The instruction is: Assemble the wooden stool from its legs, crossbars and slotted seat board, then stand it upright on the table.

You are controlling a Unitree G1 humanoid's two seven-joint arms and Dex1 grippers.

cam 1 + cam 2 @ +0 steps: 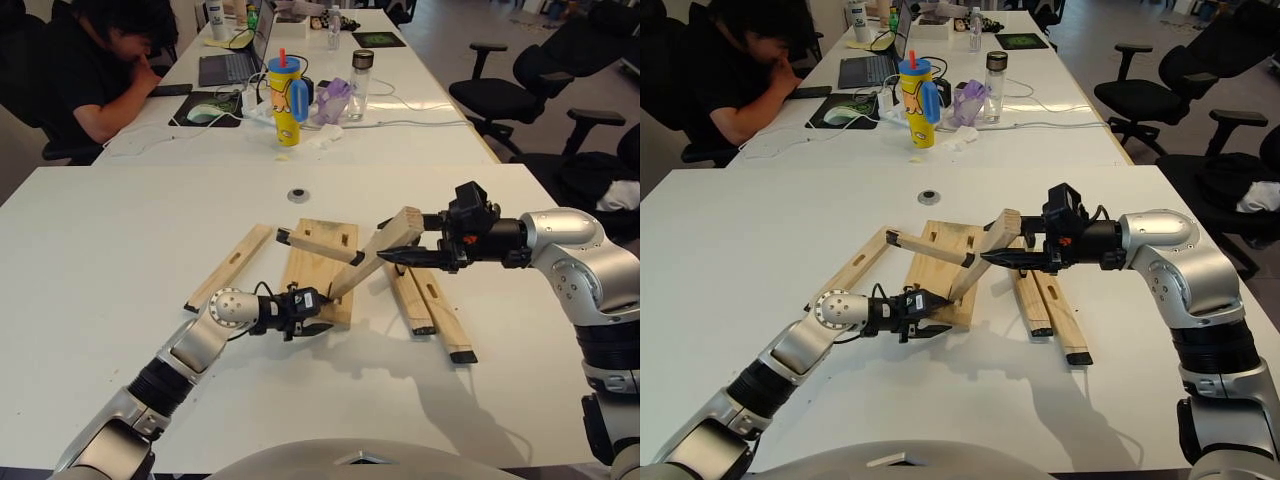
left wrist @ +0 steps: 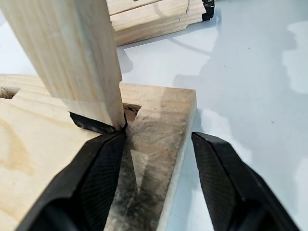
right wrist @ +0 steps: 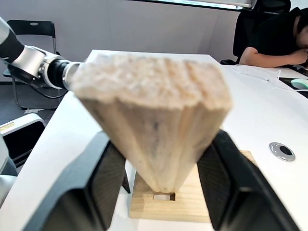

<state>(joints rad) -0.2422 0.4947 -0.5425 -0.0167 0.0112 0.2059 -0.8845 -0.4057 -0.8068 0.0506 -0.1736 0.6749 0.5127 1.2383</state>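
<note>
The slotted seat board lies flat on the white table. A wooden leg leans over it, its lower end at a slot near the board's near right corner. My right gripper is shut on the leg's upper end, one finger on each side. My left gripper is open at the board's near edge, with one finger over the board and the other beside it above the table. A crossbar joined to the held leg juts out above the board's far part.
One loose slotted piece lies left of the board, and two more lie to its right. A cable grommet sits behind. The far table holds a yellow cup, a bottle and a laptop. Office chairs stand right.
</note>
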